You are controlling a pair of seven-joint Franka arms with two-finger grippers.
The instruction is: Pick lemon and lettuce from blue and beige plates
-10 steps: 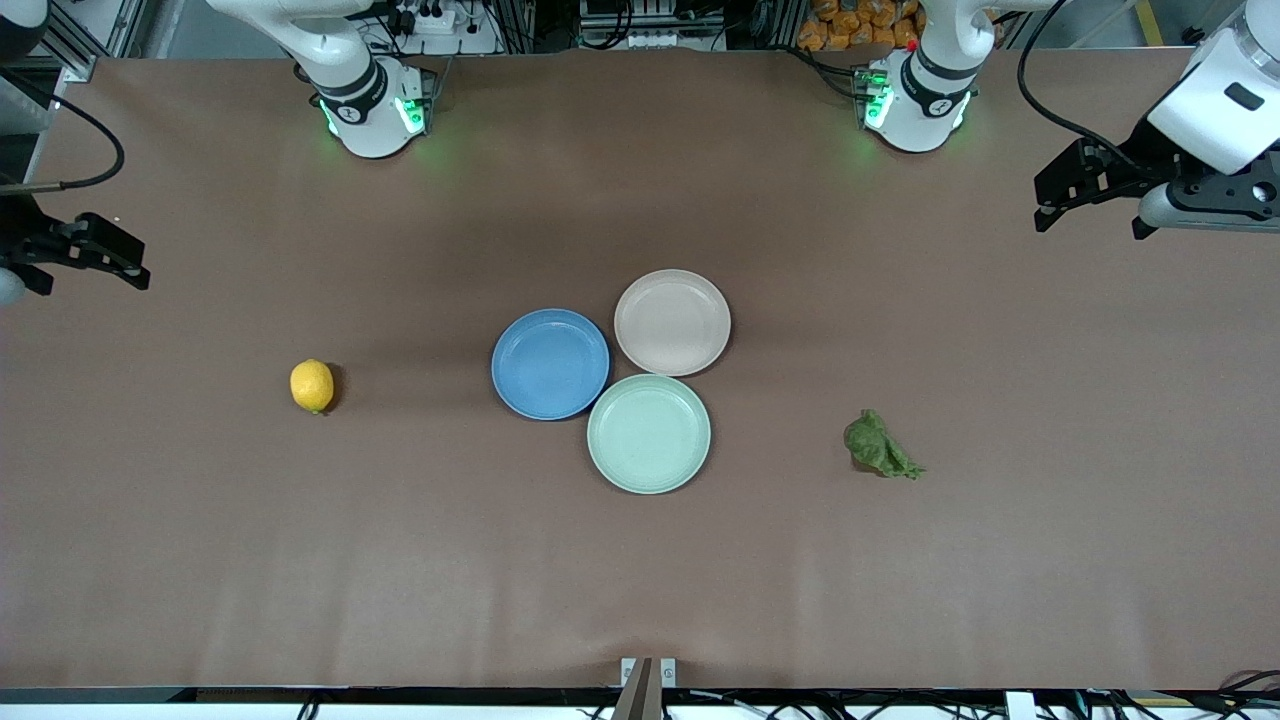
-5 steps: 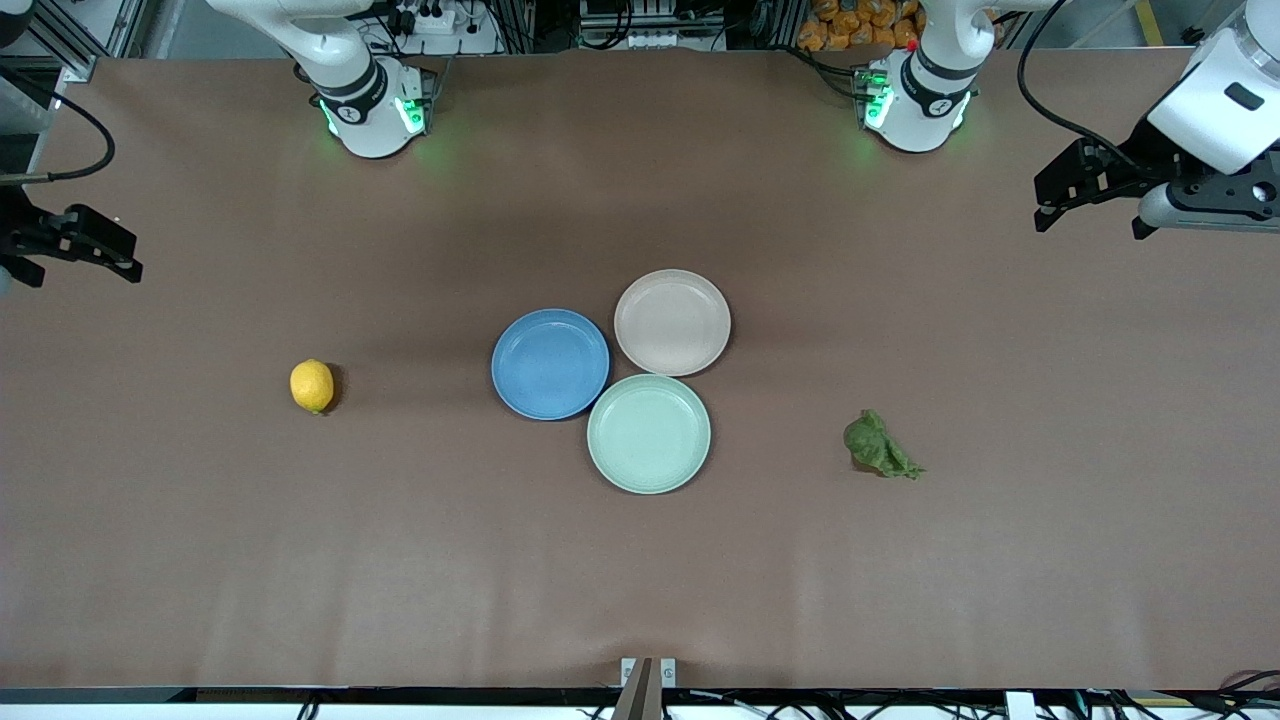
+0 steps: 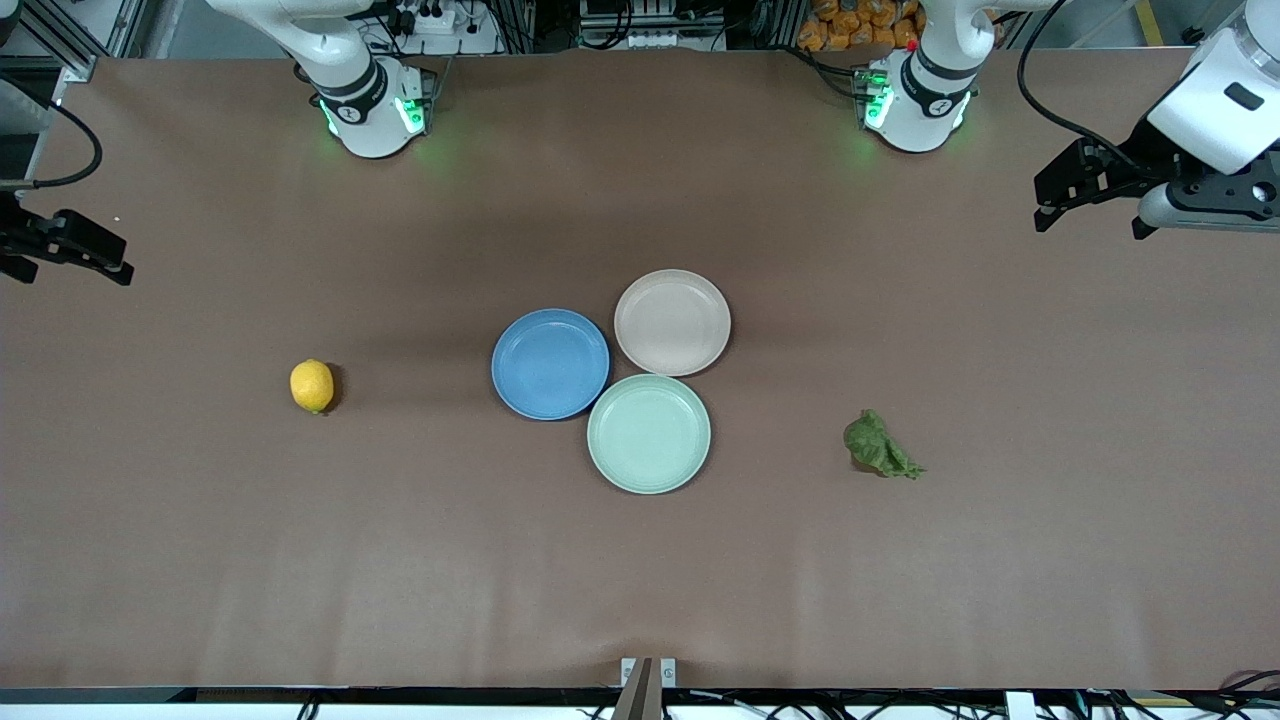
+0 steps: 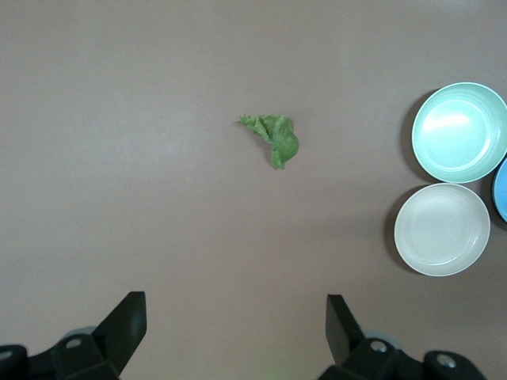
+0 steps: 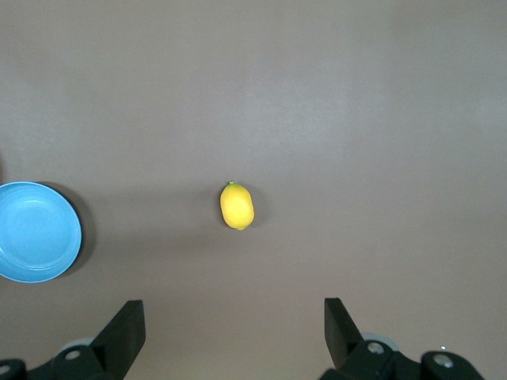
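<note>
The yellow lemon [image 3: 312, 385] [image 5: 237, 206] lies on the bare brown table, toward the right arm's end from the blue plate [image 3: 550, 363] [image 5: 36, 231]. The dark green lettuce [image 3: 880, 447] [image 4: 273, 138] lies on the table toward the left arm's end from the plates. The blue plate and the beige plate [image 3: 672, 322] [image 4: 442, 229] are both empty and sit close together. My right gripper [image 3: 70, 268] [image 5: 234, 321] hangs open over the table's edge at its own end. My left gripper [image 3: 1090, 222] [image 4: 236, 317] hangs open over the table at its end. Neither holds anything.
An empty mint-green plate [image 3: 649, 433] [image 4: 459, 132] touches the blue and beige plates and sits nearer the front camera. The two arm bases [image 3: 372, 110] [image 3: 915, 100] stand at the table's back edge. A small bracket [image 3: 648, 672] sits at the front edge.
My right gripper has drifted a little farther out toward the table's edge at its own end. The left gripper, lemon, lettuce and plates have not moved.
</note>
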